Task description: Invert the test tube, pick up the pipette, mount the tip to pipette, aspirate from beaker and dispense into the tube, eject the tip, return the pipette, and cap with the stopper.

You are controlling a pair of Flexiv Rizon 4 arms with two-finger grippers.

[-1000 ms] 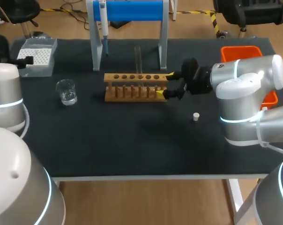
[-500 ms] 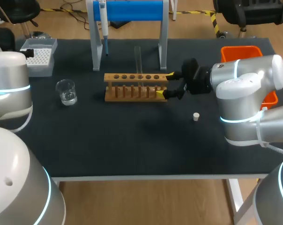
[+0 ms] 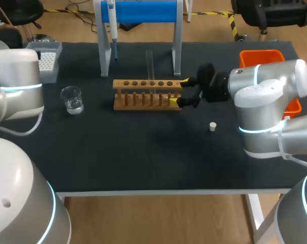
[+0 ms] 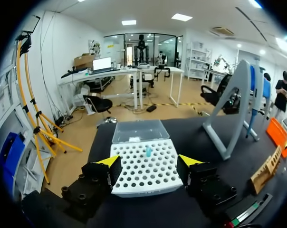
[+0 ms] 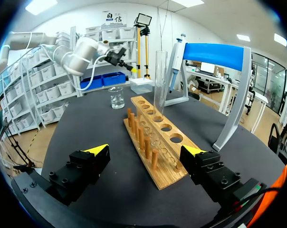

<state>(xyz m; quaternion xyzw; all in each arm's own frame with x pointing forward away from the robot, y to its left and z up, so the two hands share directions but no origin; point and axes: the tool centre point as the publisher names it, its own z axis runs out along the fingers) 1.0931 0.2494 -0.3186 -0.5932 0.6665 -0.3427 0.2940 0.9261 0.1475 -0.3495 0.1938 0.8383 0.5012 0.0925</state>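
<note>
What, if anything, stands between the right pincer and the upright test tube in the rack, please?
Only the wooden rack itself: its near end, with pegs and empty holes, lies between the open right pincer and the test tube farther along. Nothing else shows.

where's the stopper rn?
Head view: the stopper lies alone on the table, right of centre, nearer the front edge than the wooden rack and just in front of the right gripper.

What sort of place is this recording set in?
Probably a chemistry-style lab bench: a wooden test tube rack, a pipette hanging on a stand, a glass beaker and a tip box.
</note>
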